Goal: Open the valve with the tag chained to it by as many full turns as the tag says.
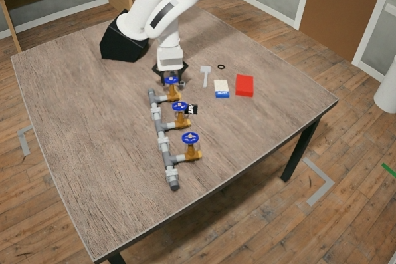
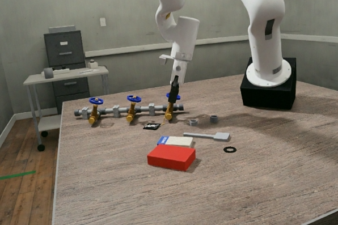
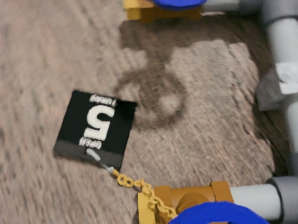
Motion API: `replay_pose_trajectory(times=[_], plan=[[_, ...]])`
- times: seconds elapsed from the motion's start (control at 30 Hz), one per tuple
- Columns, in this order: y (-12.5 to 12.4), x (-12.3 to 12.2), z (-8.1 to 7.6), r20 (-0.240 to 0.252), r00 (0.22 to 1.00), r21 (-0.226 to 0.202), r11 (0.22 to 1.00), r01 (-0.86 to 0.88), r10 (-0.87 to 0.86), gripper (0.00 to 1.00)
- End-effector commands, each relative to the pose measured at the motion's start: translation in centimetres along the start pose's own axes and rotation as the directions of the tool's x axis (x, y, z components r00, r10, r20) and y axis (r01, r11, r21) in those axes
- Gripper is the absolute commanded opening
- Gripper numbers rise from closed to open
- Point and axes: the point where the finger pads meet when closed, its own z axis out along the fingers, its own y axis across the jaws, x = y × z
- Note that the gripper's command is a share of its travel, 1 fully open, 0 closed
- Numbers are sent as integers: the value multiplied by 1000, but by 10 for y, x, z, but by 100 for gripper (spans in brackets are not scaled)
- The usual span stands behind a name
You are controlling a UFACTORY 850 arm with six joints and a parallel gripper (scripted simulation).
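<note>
Three brass valves with blue handwheels stand on a grey pipe [image 1: 163,139] [image 2: 125,110]. My gripper [image 1: 171,78] [image 2: 173,95] points straight down and is shut on the handwheel [image 1: 170,80] [image 2: 177,97] [image 3: 220,215] of the valve nearest the arm's base. A black tag [image 1: 191,109] [image 2: 151,126] [image 3: 96,129] showing "5" lies flat on the table. Its gold chain [image 3: 142,190] runs to the brass body of this same valve. The middle valve [image 1: 179,106] [image 2: 134,98] and the end valve [image 1: 190,137] [image 2: 96,101] stand apart from the gripper.
A red block [image 1: 244,85] [image 2: 171,157], a white-and-blue box [image 1: 221,88] [image 2: 176,141], a grey T-shaped tool [image 1: 205,76] [image 2: 208,135], a black ring [image 1: 224,67] [image 2: 229,147] and two grey nuts [image 2: 193,122] [image 2: 214,118] lie beside the valves. The black arm base [image 1: 121,44] [image 2: 267,90] stands behind.
</note>
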Motion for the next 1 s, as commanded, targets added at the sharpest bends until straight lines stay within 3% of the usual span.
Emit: replay_pose_trajectory(times=[0.0, 0.2, 0.43, 0.5, 0.53, 0.67, 0.97], plan=[[0, 0, 0, -24, 961, -11, 961, 275, -275, 0], [0, 0, 0, -10, 861, -12, 861, 508, -508, 0], [0, 0, 0, 3, 663, -8, 663, 748, -748, 0], [0, 0, 0, 3, 663, -8, 663, 748, -748, 0], [0, 0, 0, 4, 560, -8, 560, 828, -828, 0], [0, 0, 0, 9, 423, -3, 423, 906, -906, 0], [0, 0, 0, 11, 39, 1, 39, 999, -999, 0]])
